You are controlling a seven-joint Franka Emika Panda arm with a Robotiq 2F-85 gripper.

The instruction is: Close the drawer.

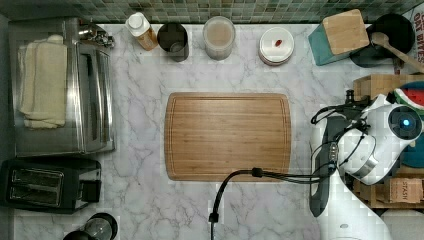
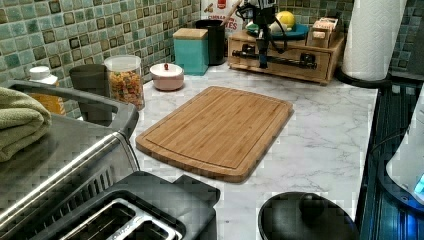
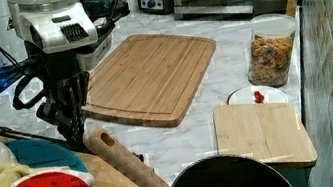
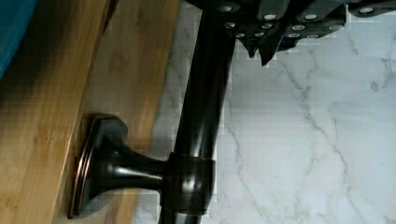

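The drawer point(image 2: 285, 57) looks stiff and light on its slides; its smooth handle point(image 4: 205, 107) suits pushing. The fingers point(image 4: 261, 44), beside the handle, hold nothing; they are almost shut.

A small box of tea packets beside the arm reads "STASH".

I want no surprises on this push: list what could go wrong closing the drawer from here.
The gripper sits at the drawer by its black bar handle; an off-centre push may skew and jam it. The blue plate of toy food on top could shift. The trailing black cable might snag.
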